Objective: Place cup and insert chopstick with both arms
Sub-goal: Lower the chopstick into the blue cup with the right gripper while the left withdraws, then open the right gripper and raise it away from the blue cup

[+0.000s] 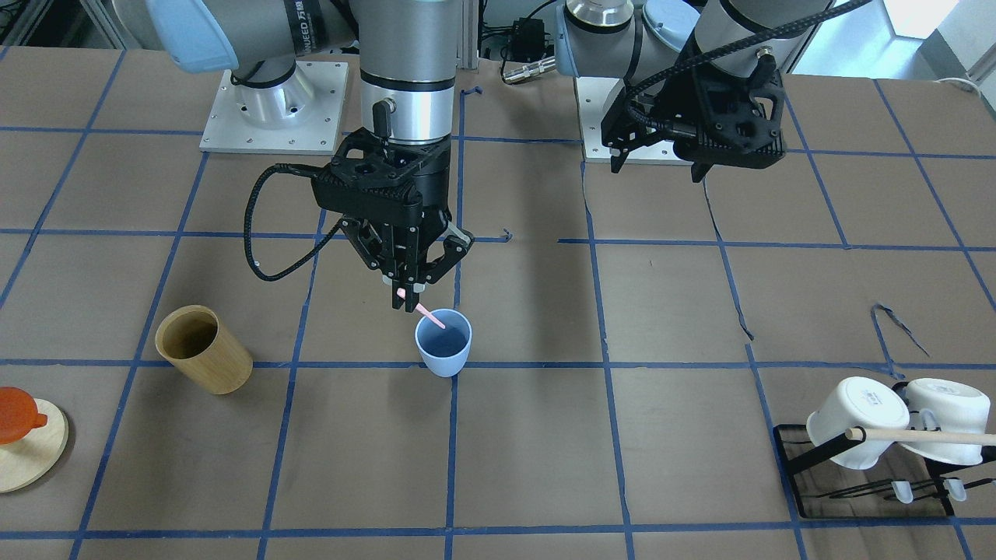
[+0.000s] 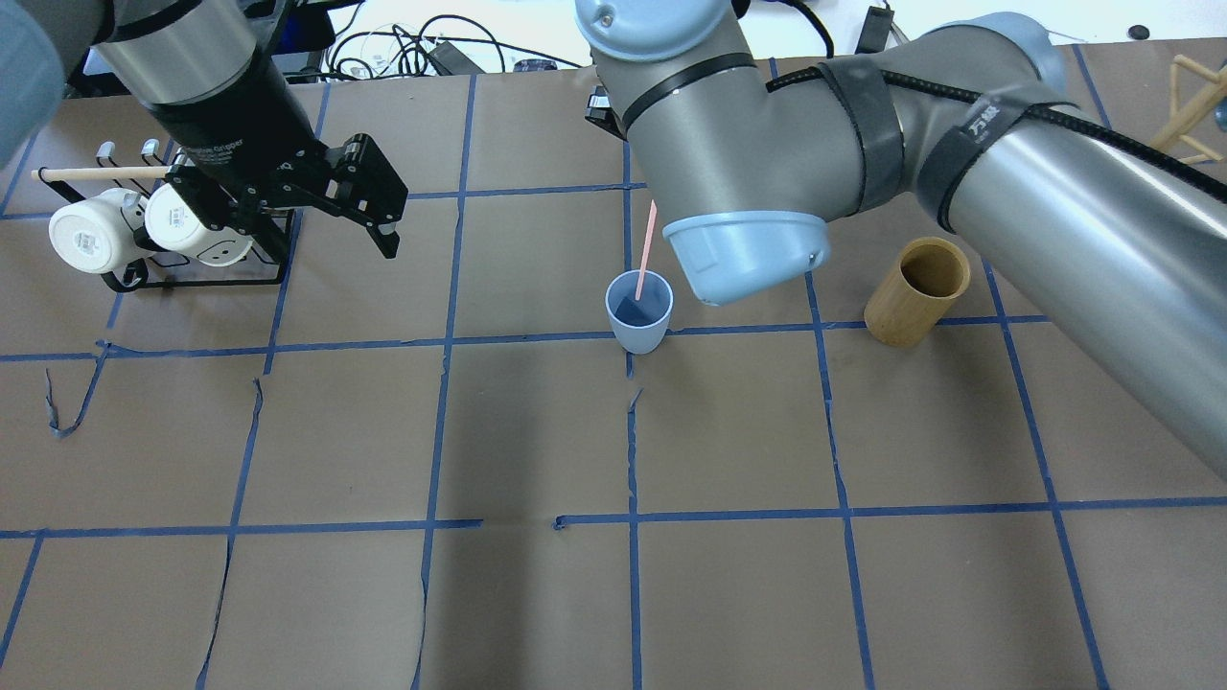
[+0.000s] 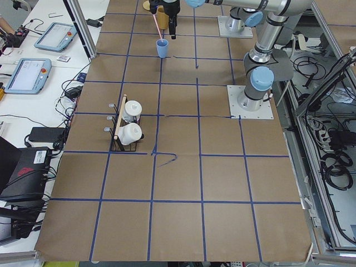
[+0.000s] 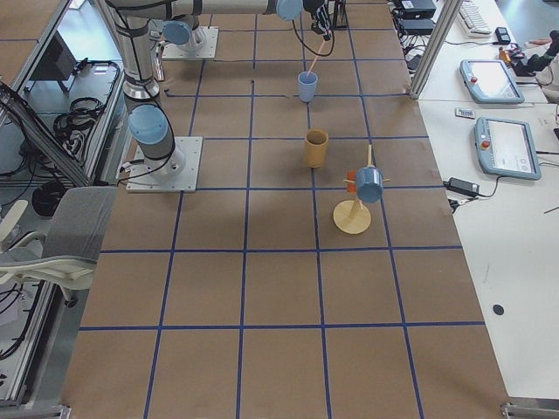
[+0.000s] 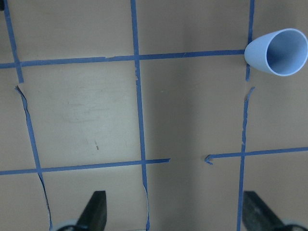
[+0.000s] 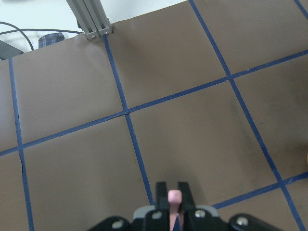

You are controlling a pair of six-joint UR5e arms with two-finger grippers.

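The right gripper point(image 1: 405, 300) pinches the pink chopstick point(image 1: 430, 316) tight near its top end. The chopstick leans, and its low end is inside the blue cup point(image 1: 443, 346). The cup stands upright out in the middle of the bench, away from every edge. A wooden cup point(image 1: 204, 350) stands well apart from it, toward the end on the robot's right. The left gripper point(image 1: 657, 169) hangs in the air nearer the robot's edge, spread wide with nothing in it. White mugs point(image 1: 856, 420) hang on a black rack point(image 1: 813, 453) by the edge across from the robot.
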